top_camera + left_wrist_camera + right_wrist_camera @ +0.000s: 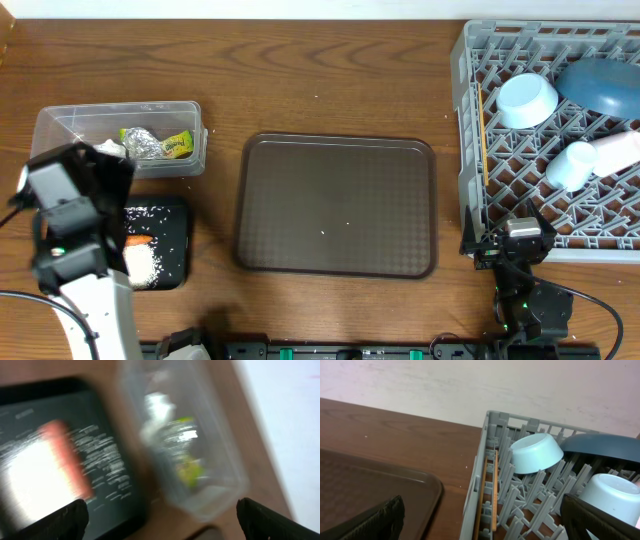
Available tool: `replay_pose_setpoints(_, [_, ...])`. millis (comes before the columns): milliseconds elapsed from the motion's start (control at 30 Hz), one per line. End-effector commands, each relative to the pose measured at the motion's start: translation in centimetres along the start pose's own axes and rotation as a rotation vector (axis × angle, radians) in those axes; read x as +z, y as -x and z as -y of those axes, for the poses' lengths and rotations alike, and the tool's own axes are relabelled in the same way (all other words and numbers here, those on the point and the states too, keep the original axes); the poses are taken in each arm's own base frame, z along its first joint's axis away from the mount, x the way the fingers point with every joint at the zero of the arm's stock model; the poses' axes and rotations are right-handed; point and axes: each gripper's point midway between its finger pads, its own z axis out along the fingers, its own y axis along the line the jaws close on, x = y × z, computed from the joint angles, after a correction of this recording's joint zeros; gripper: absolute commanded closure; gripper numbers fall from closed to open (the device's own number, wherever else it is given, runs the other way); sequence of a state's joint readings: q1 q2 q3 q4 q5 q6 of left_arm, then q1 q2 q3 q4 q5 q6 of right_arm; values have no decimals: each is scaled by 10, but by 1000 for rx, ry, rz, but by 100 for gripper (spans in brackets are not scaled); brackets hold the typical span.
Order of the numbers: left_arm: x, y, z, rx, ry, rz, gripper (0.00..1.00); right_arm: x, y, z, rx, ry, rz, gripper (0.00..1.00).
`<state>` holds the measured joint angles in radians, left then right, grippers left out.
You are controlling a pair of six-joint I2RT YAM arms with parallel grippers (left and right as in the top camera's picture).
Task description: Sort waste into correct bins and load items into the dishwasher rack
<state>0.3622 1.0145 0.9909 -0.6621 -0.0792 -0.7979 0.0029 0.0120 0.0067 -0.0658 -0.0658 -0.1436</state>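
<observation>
Rice (30, 475) and carrot (65, 455) lie on the black tray (115, 505) just below the left end effector (160, 522), whose fingers stand apart and empty. Beyond the tray sits the clear tub (60, 125), holding wrapper (140, 143) and packet (178, 146). Right end effector (485, 520), likewise apart, hangs at the rack (470, 150) corner, well away, so the left arm is judged nearer.

It looks like a robotics test room set up as a canteen clean-up station, not a working kitchen. A wood-grain counter (330, 90) runs along a bare white wall (470, 385). A left arm (80, 240) and a right arm (525, 290) are fixed at its near edge, a cable (590, 297) trailing. On it sit a brown serving tray (335, 205) and a grey dishwasher rack (468, 150).
</observation>
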Motion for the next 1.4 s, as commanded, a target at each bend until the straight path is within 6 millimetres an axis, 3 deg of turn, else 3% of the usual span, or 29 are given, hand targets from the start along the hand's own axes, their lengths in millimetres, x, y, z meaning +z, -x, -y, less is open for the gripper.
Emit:
replay_pose_setpoints(0, [-1,-16,24,182,-114,48,2,0,-1,4,-14,-22,-3,1])
replay_pose_setpoints(100, [-7,-36,53,363,-277,109,2,0,-1,4,-14,-22,-3,1])
replay_pose_setpoints(200, [-15,-55,61,485,-373,147,2,0,-1,4,-14,-22,-3,1])
replay_pose_setpoints(433, [-25,-80,41,627,-446,196,2,0,-1,4,-14,-22,-2,1])
replay_pose_setpoints(700, [-24,-97,14,648,-503,254,2,0,-1,4,-14,-22,-3,1])
replay_pose_setpoints(1000, [-29,-123,11,701,-676,354,2,0,-1,4,-14,-22,-3,1])
replay_pose_setpoints(1367, [-26,-130,7,660,-763,445,2,0,-1,4,-14,-22,-3,1])
